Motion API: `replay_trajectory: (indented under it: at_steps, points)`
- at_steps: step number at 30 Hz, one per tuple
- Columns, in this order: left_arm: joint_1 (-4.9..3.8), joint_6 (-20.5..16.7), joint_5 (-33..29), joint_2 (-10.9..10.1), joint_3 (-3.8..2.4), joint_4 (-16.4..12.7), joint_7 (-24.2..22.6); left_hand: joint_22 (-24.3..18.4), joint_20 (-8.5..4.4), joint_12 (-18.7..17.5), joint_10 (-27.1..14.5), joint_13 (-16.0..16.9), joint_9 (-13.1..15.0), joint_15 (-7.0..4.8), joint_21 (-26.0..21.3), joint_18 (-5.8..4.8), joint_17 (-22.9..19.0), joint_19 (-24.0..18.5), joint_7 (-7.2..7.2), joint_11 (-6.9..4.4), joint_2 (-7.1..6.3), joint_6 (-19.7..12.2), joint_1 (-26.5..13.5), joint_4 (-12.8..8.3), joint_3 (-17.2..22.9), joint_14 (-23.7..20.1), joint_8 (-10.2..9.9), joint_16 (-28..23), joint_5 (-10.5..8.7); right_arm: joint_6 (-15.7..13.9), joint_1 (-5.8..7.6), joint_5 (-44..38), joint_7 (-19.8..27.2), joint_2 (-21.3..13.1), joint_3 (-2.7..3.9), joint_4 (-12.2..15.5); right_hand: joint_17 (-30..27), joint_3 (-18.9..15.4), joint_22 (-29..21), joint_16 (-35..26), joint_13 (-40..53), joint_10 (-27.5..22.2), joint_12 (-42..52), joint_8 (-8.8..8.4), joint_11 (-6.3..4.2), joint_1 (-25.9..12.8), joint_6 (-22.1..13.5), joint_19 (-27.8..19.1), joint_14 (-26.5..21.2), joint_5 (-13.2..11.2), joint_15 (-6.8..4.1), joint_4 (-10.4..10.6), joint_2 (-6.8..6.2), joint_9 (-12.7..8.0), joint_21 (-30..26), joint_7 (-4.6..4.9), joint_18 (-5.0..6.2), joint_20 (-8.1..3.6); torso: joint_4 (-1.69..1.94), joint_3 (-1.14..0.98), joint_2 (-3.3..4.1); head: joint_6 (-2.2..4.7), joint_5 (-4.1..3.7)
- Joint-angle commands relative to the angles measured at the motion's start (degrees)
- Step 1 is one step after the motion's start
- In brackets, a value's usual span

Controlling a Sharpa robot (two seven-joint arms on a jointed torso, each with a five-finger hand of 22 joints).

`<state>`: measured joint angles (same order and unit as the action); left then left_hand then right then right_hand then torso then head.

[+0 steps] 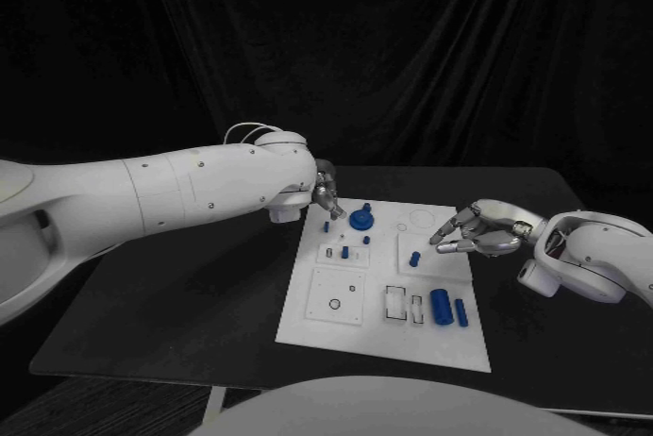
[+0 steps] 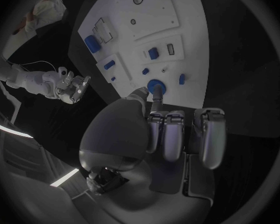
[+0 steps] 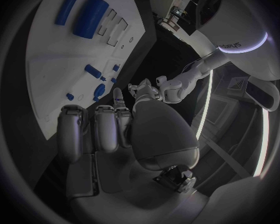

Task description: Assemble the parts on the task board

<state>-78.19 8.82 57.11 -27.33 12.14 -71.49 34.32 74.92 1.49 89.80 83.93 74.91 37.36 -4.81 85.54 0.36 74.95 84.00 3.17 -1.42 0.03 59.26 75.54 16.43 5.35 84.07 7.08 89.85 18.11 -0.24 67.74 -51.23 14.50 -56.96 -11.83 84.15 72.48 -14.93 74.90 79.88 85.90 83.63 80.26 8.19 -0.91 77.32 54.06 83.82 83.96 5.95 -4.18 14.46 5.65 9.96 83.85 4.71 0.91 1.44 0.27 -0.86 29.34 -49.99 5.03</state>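
Head view: the white board [image 1: 388,309] lies mid-table. The left hand [image 1: 324,192] hangs over its far left corner, mostly hidden behind its own wrist; its fingertips are near the round blue knob [image 1: 360,219], not touching it. The right hand [image 1: 479,230] hovers at the board's right edge, fingers curled with a small gap, nothing visibly held. A big blue cylinder [image 1: 441,306] and a thin blue rod [image 1: 461,311] lie near the board's right side.

Left wrist view: the left hand's fingers [image 2: 171,134] are curled in, and one fingertip is above the blue knob [image 2: 156,87], not touching it.

Right wrist view: the right hand's fingers [image 3: 93,129] are bent and part-spread above the board [image 3: 47,79], palm empty. The small blue pieces [image 3: 93,70] are partly hidden and hard to read.
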Motion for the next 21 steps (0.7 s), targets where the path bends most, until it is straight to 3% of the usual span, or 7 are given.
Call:
replay_trajectory:
  at_steps: [1, 5, 8, 21]
  points:
    - [-0.25, 10.83, -7.45, 1.37, -0.08, 2.52, 2.56, 12.72, 0.55, 0.20, 6.07, 15.09, -2.35, 0.58, 0.17, 0.73, 15.05, 4.07, 0.55, 0.50, -0.37, 0.20, -0.60, -0.24, 0.80, 5.93, -1.30, 0.15, -1.66, -0.41, -0.13, 0.07, 0.10, -0.07, 0.02, 0.23, -0.07, -0.16, 12.89, -0.25, -9.11, 2.09, -0.19, -0.36, 0.05, 0.90, 0.00, 3.17, 2.85, 0.37, -0.38, -0.10, 1.11, -0.06, -0.25, 0.23, 0.75, 0.37, 0.00, 0.03, 0.02, -0.01, -0.14]
    - [-0.30, 10.55, -8.91, 2.08, -0.08, 4.09, 1.41, 12.87, 0.95, 0.20, 6.07, 15.09, -6.20, 1.06, 0.33, 0.68, 15.05, 4.18, 1.32, 1.11, -0.39, -0.66, -0.19, -0.70, 1.98, 5.93, -3.35, 0.15, -2.52, -0.68, -0.13, 0.07, 0.20, -0.27, 0.02, 0.57, -0.07, -0.16, 12.89, -0.25, -9.11, 2.09, -0.19, -0.36, 0.05, 0.90, 0.00, 3.17, 2.85, 0.37, -0.38, -0.10, 1.11, -0.06, -0.25, 0.23, 0.75, 0.37, -0.05, 0.04, 0.11, -0.01, -0.75]
    - [-0.31, 9.22, -9.37, 1.56, -0.08, 3.62, 0.24, 13.06, 1.04, 0.20, 6.07, 15.09, -7.47, 1.10, 0.64, 0.61, 15.05, 4.33, 1.22, 1.10, -0.30, 0.12, 0.56, -1.35, 2.75, 5.93, -3.19, 0.15, -1.97, -1.25, -0.13, 0.07, 0.47, -0.64, 0.02, 1.00, -0.07, -0.16, 12.89, -0.25, -9.11, 2.09, -0.19, -0.36, 0.05, 0.90, 0.00, 3.17, 2.85, 0.37, -0.38, -0.10, 1.11, -0.06, -0.25, 0.23, 0.75, 0.37, -0.02, 0.02, 0.13, -0.01, -1.24]
    - [-0.31, 8.43, -9.79, -0.09, -0.07, 1.03, -0.23, 13.14, 1.04, 0.20, 6.07, 15.09, -8.61, 1.01, 0.74, 0.58, 15.05, 4.39, 1.01, 0.94, -0.17, 1.24, 0.45, -1.42, 3.25, 5.93, -2.96, 0.15, -1.60, -2.79, -0.12, 0.07, 1.41, -0.99, 0.02, 1.67, -0.07, -0.16, 12.92, -0.24, -8.93, 2.16, -0.04, -0.35, 0.07, 0.90, 0.03, 3.21, 2.86, 0.48, -0.37, -0.09, 1.20, -0.06, -0.16, 0.23, 0.73, 0.38, 0.00, -0.01, 0.02, -0.01, -1.07]
